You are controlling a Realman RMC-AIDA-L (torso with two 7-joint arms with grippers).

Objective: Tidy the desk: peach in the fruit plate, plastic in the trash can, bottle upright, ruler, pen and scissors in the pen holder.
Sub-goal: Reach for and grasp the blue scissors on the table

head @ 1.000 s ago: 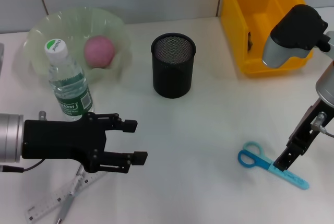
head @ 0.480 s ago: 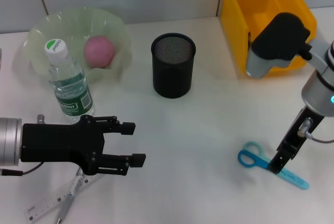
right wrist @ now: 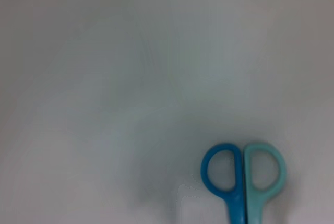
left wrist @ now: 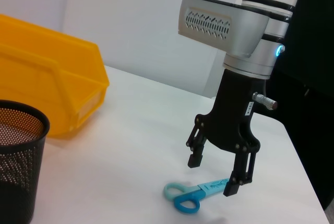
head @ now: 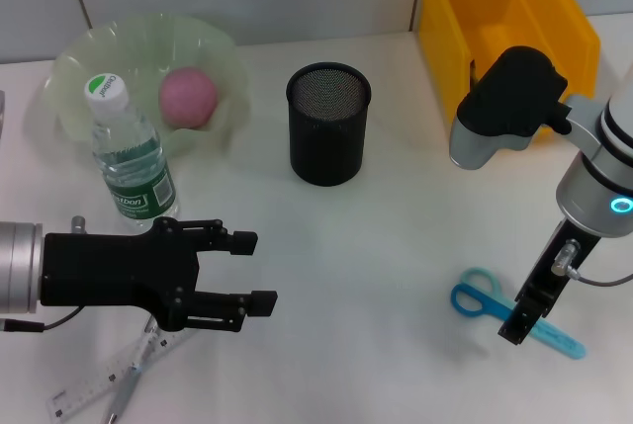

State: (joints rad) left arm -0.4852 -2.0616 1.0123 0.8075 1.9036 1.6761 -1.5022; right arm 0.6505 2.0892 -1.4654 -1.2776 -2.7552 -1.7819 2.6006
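The blue scissors [head: 484, 298] lie flat on the white desk at the right, handles toward the middle. My right gripper [head: 516, 325] hangs open just above their blade end; in the left wrist view its two fingers [left wrist: 231, 187] straddle the scissors [left wrist: 189, 198]. Only the two handle loops of the scissors [right wrist: 243, 173] appear in the right wrist view. At the front left my left gripper [head: 259, 269] is open and empty, above the clear ruler [head: 94, 385] and the pen [head: 127, 394]. The bottle [head: 129, 159] stands upright. The pink peach [head: 188, 97] lies in the green fruit plate [head: 89, 53]. Some plastic shows.
The black mesh pen holder [head: 328, 124] stands at the desk's middle back, also at the edge of the left wrist view [left wrist: 15, 166]. A yellow bin [head: 514, 19] fills the back right corner. Bare white desk lies between the pen holder and the scissors.
My right arm has swung left and its gripper has shifted slightly left and nearer along the scissors' blades. The left gripper has barely moved.
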